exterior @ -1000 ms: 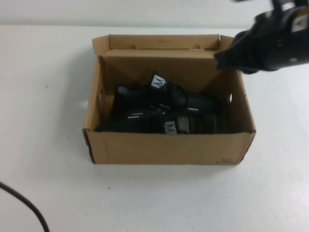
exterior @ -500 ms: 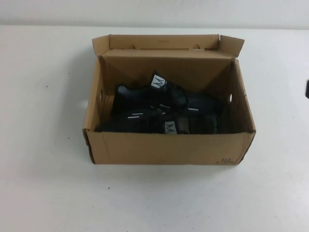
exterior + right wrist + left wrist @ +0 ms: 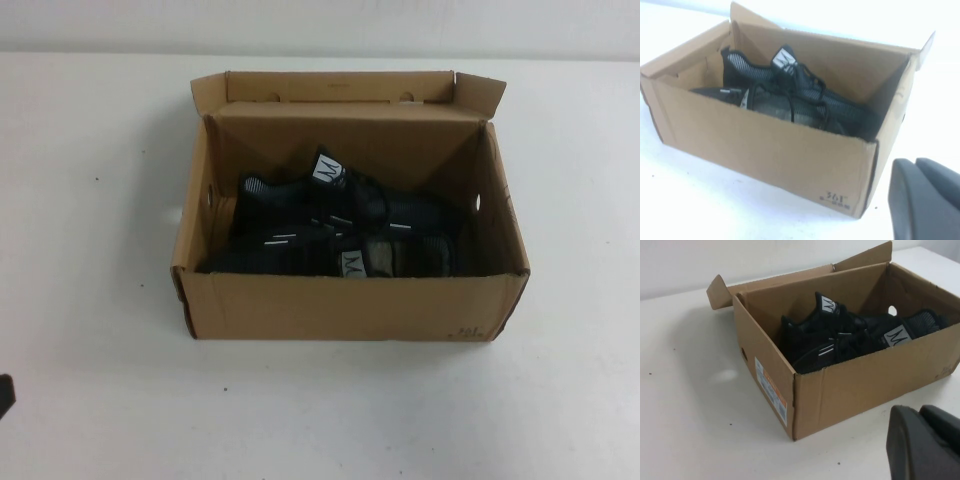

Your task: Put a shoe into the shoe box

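Observation:
The brown cardboard shoe box stands in the middle of the white table with its flap lid folded back. Two black mesh shoes lie side by side inside it: one shoe toward the back wall, the other shoe against the front wall, both with white tongue tags. My left gripper is shut and empty, high over the table off the box's left front corner. My right gripper is shut and empty too, near the box's right front corner. In the high view only a dark sliver of the left arm shows.
White table all round the box, with a pale wall behind it. The box's side has a small round hole and an orange label.
The right arm, which hung over the box's back right corner a second ago, has pulled off to the right and out of the high view. The box and shoes have not moved.

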Controlling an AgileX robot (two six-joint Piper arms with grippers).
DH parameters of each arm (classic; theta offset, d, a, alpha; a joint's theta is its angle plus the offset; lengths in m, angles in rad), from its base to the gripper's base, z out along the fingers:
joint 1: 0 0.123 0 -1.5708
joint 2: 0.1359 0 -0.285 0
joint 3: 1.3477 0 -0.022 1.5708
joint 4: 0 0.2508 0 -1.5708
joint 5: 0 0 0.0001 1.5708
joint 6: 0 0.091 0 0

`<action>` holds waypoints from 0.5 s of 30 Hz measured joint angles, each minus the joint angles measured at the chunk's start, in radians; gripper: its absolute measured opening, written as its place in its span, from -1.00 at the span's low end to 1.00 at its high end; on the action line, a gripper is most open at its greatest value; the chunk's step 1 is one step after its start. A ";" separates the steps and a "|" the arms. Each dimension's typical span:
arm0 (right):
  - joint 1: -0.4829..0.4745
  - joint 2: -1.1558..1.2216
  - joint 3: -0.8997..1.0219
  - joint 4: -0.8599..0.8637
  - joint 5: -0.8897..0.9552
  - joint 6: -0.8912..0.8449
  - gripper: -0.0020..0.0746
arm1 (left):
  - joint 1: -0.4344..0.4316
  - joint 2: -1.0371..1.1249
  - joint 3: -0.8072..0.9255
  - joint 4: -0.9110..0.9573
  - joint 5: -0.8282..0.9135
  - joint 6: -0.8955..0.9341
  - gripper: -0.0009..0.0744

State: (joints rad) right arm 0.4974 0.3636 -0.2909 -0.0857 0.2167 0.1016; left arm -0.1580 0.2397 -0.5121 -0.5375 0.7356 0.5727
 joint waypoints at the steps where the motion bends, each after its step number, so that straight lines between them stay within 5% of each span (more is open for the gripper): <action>1: 0.000 -0.001 0.011 -0.002 -0.019 0.000 -0.99 | 0.000 0.000 0.000 0.000 0.000 0.000 -0.97; 15: 0.000 -0.001 0.021 -0.115 -0.076 0.000 -0.99 | 0.000 -0.001 0.000 -0.002 0.000 -0.004 -0.97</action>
State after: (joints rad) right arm 0.4974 0.3629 -0.2694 -0.2011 0.1409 0.1016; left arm -0.1580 0.2382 -0.5121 -0.5398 0.7356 0.5689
